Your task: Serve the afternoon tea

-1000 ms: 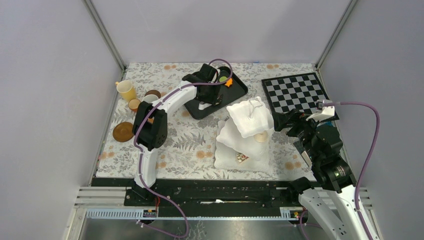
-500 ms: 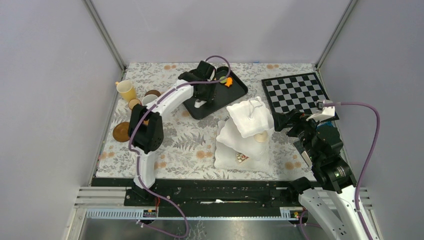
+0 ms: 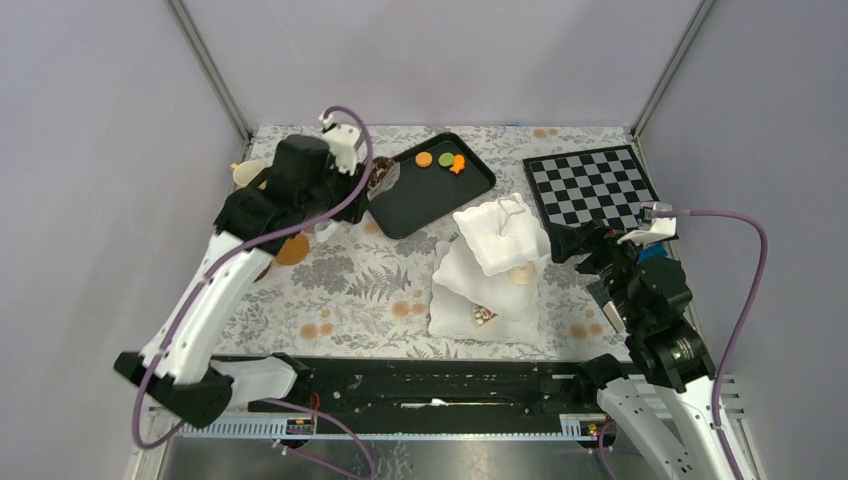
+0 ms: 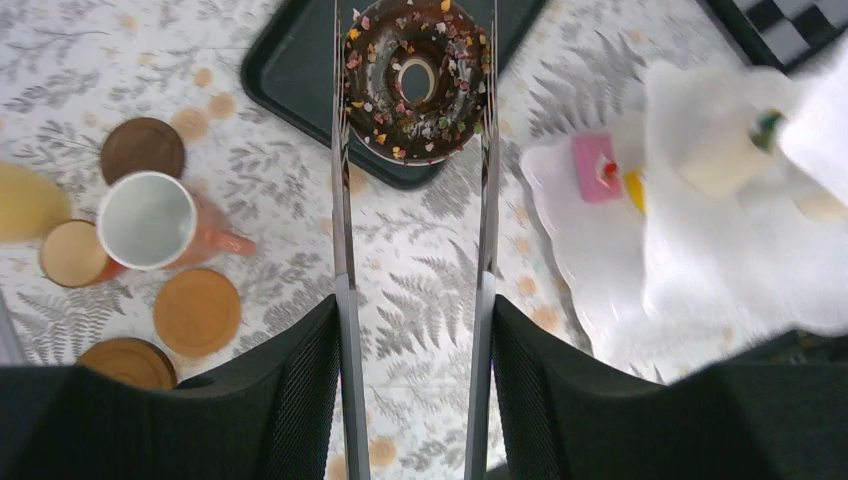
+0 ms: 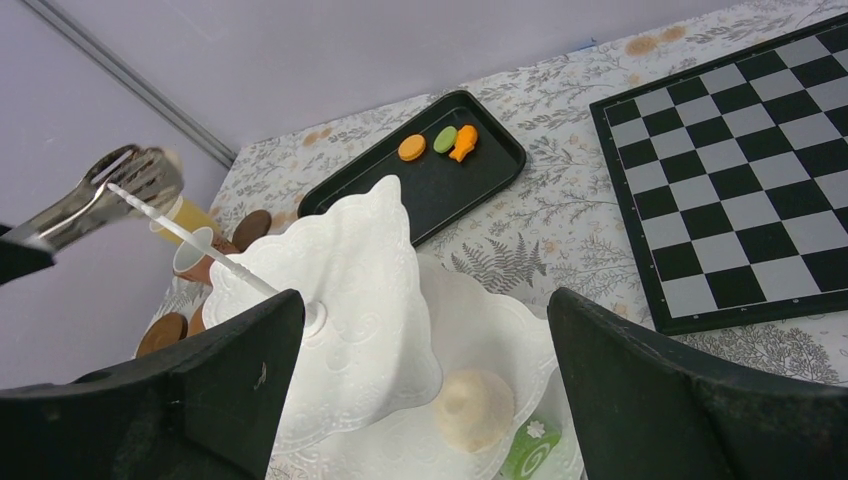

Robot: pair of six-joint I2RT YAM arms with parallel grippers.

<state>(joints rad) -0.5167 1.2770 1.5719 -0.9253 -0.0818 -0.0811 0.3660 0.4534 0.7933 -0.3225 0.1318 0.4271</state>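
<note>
Two thin arms of the silver tongs run up between the left gripper fingers, which are clenched on them. The tong tips pinch a choc donut w/ sprinkles by its sides. The donut sits over the near-left edge of the black tray (height above it unclear).

L of the tongs: a white cup, a yellow cup and round saucers, bunched near the table's left edge. R of the tongs: the white stand, a pink cake on its bottom tier. Open floral cloth lies between cups, tray and stand.

The top view adds an orange macaron, a green one and an orange fish piece at the tray's far end, and the chessboard at the back right.

The right gripper hangs spread wide, nothing in it, just beside the stand's right side. Its wrist cam shows a cream cake and a green roll on the lower tiers.
</note>
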